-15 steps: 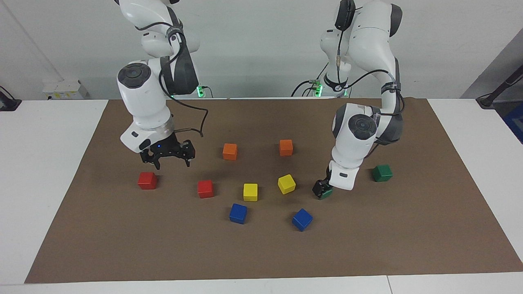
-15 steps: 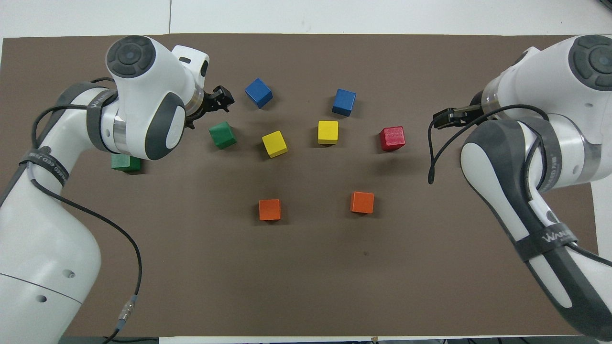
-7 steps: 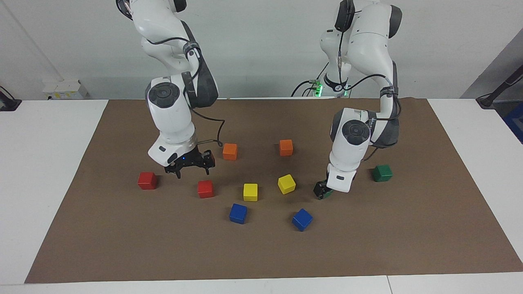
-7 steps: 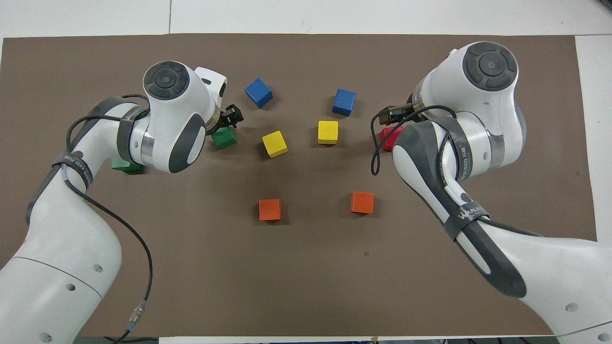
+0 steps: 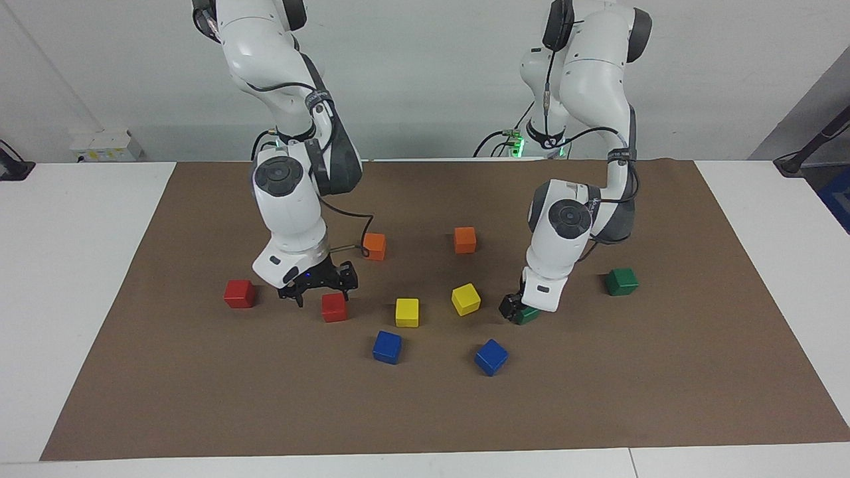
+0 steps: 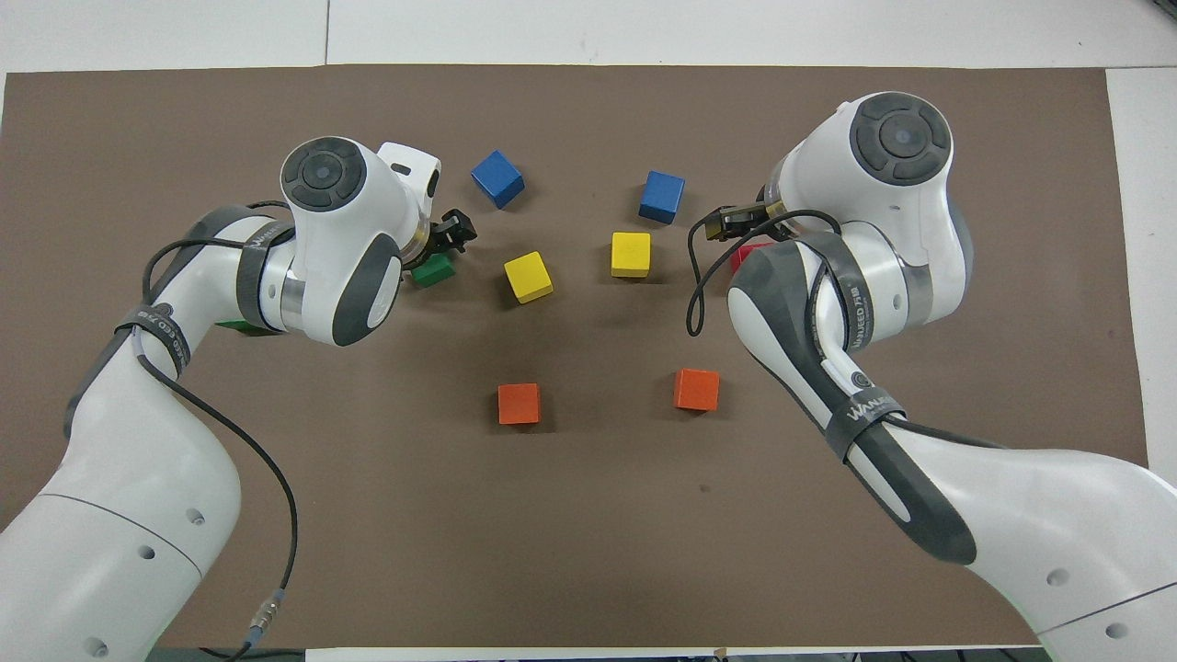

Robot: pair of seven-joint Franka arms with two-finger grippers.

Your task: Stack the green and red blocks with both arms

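The right arm's small black two-finger hand point(image 5: 319, 287) hangs low with its fingers spread wide, poised just over a glossy bright red cube point(image 5: 334, 307) and holding nothing. The white jointed right arm point(image 5: 292, 199) bends down steeply from its base, wrist pointing at the mat. A second bright red cube point(image 5: 239, 293) sits on the mat toward the right arm's end of the desk, apart from the hand.

The left arm's black two-finger hand point(image 5: 514, 309) is down at the mat, fingers unclenched, set around or against a dark green cube point(image 5: 528, 315); whether it touches the cube cannot be told. The white left arm point(image 5: 561, 226) folds down over it. Another dark green cube point(image 5: 621, 281) lies toward the left arm's end.

Between the two hands lie two yellow cubes point(image 5: 407, 312) point(image 5: 465, 299). Two blue cubes point(image 5: 387, 347) point(image 5: 491, 357) lie farther from the robots, two orange cubes point(image 5: 374, 246) point(image 5: 465, 239) nearer to them. All rest singly on a brown mat point(image 5: 425, 411) over the white desk point(image 5: 73, 265).
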